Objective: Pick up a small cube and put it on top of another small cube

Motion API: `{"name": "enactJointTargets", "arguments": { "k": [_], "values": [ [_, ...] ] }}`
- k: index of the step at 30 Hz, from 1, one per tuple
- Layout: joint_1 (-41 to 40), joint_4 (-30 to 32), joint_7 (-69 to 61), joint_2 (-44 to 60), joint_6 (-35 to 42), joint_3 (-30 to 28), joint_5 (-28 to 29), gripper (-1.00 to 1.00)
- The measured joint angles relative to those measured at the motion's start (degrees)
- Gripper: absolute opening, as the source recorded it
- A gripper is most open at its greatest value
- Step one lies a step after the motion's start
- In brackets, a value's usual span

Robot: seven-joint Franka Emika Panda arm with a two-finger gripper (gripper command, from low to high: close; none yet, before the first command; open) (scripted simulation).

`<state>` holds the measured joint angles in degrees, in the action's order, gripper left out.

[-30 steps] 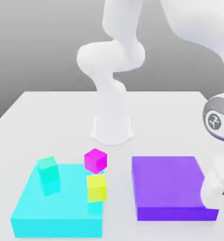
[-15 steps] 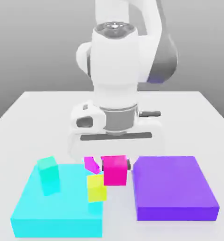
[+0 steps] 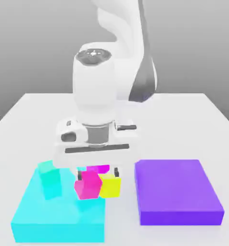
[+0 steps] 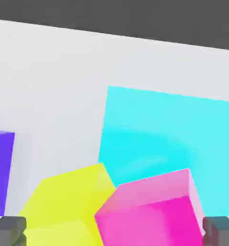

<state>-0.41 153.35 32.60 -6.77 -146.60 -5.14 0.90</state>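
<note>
My gripper (image 3: 97, 174) hangs low over the right edge of the cyan slab (image 3: 44, 216), fingers spread wide. Between the fingertips (image 4: 8, 229) lie two cubes side by side: a tilted magenta cube (image 3: 87, 186) (image 4: 152, 216) and a yellow cube (image 3: 110, 186) (image 4: 63, 204). They touch each other. Whether either fingertip presses on them I cannot tell. A second magenta cube (image 3: 98, 168) peeks out just behind them, mostly hidden by the hand. A teal cube (image 3: 49, 178) stands on the cyan slab at the exterior view's left.
A flat purple slab (image 3: 176, 192) lies on the white table (image 3: 30, 120) at the exterior view's right, close to the yellow cube. The arm's white base stands behind the gripper.
The hand swung in from the exterior view's right carrying a magenta cube, then dropped lower and leftward. That cube now sits tilted beside the yellow cube, which has shifted right, and the fingers are wider apart.
</note>
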Motion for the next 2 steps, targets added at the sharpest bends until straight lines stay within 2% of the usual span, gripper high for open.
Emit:
{"name": "enactJointTargets", "arguments": {
  "k": [2],
  "values": [
    [-0.15,-0.76,0.36,-3.84,4.59,0.11,0.49,1.00]
  ]
}}
